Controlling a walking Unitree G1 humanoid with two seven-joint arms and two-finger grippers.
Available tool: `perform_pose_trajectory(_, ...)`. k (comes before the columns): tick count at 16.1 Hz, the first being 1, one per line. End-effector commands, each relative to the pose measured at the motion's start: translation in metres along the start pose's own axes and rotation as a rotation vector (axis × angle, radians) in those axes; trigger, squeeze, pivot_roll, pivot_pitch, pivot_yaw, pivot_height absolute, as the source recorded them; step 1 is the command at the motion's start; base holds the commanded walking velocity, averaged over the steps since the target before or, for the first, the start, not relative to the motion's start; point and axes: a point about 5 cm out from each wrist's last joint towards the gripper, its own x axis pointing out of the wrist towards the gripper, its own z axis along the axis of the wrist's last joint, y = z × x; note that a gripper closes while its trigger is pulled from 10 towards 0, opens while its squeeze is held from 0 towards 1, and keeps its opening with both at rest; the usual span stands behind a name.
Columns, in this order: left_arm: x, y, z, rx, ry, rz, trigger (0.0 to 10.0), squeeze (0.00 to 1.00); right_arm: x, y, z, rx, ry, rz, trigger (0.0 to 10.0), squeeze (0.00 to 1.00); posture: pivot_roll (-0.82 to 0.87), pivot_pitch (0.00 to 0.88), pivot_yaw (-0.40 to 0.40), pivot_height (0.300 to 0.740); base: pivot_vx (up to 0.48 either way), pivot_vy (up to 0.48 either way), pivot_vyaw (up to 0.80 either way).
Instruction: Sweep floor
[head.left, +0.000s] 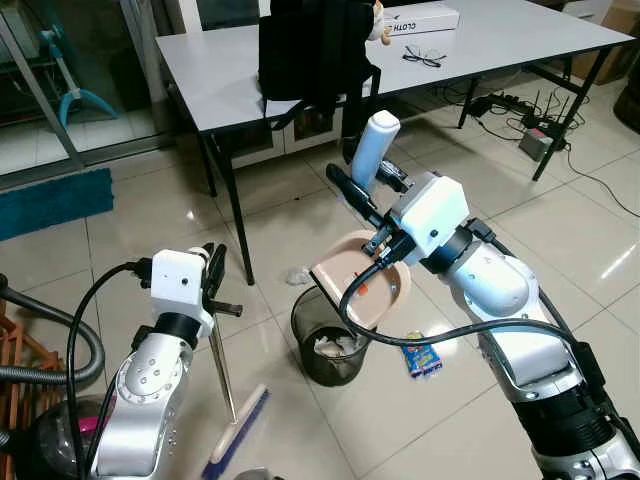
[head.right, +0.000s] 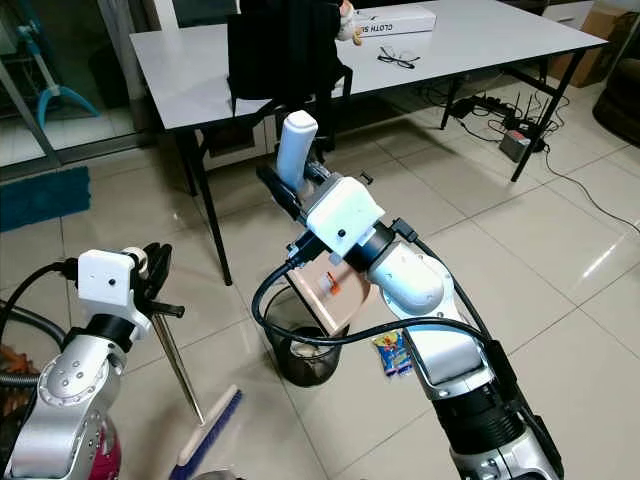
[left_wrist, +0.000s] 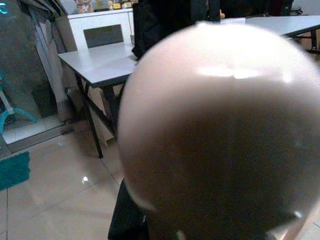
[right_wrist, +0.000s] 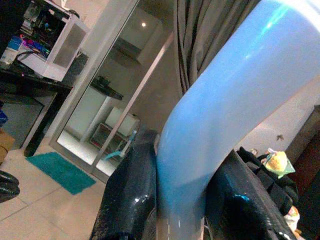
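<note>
My right gripper (head.left: 368, 185) is shut on the pale blue handle (head.left: 375, 145) of a beige dustpan (head.left: 365, 280). The pan is tipped over a black waste bin (head.left: 330, 345) that has crumpled paper inside. A small orange scrap (head.left: 362, 290) lies in the pan. In the right wrist view the handle (right_wrist: 210, 125) sits between both black fingers (right_wrist: 132, 195). My left gripper (head.left: 212, 268) is shut on the thin metal stick (head.left: 222, 365) of a broom. Its blue-bristled head (head.left: 238, 432) rests on the tiles left of the bin. A blurred pinkish round shape (left_wrist: 220, 135) covers most of the left wrist view.
A blue snack wrapper (head.left: 423, 357) lies on the tiles right of the bin, and a crumpled paper (head.left: 297, 274) behind the bin. A grey table (head.left: 500, 40) with black legs carries a black backpack (head.left: 310, 45). A vacuum cleaner (head.left: 50, 430) stands at my left, and cables (head.left: 535, 130) lie at far right.
</note>
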Motion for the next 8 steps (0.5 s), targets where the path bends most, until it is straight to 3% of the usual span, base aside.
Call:
perform_pose_trajectory(1,0.003,-0.002,0.003,0.013,-0.015,-0.011,10.0,0.0,0.006,-0.01,0.012,-0.089,-0.059,-0.035,10.0,0.0,0.02,0.009,0.008,0.74,0.0,0.0,0.0)
perform_pose_trajectory(3,0.002,-0.001,0.003,0.011,-0.014,-0.011,10.0,0.0,-0.001,-0.046,0.009,-0.13,-0.008,-0.292,10.0,0.0,0.02,0.007,0.009,0.74,0.0,0.0,0.0)
perform_pose_trajectory(4,0.002,-0.001,0.003,0.011,-0.012,-0.012,10.0,0.0,-0.003,-0.053,0.009,-0.137,-0.003,-0.331,10.0,0.0,0.02,0.006,0.01,0.74,0.0,0.0,0.0)
perform_pose_trajectory(5,0.002,-0.002,0.002,0.008,-0.007,-0.02,10.0,0.0,-0.012,-0.071,0.009,-0.144,0.011,-0.44,10.0,0.0,0.02,0.006,0.01,0.74,0.0,0.0,0.0)
perform_pose_trajectory(7,0.003,-0.004,0.001,-0.007,0.002,-0.037,10.0,0.0,-0.05,-0.121,0.002,-0.105,0.116,-0.818,10.0,0.0,0.01,0.0,0.014,0.74,0.0,0.0,0.0)
perform_pose_trajectory(8,0.004,-0.005,0.001,-0.012,0.005,-0.04,10.0,0.0,-0.066,-0.136,-0.001,-0.095,0.157,-0.943,10.0,0.0,0.01,0.0,0.014,0.74,0.0,0.0,0.0)
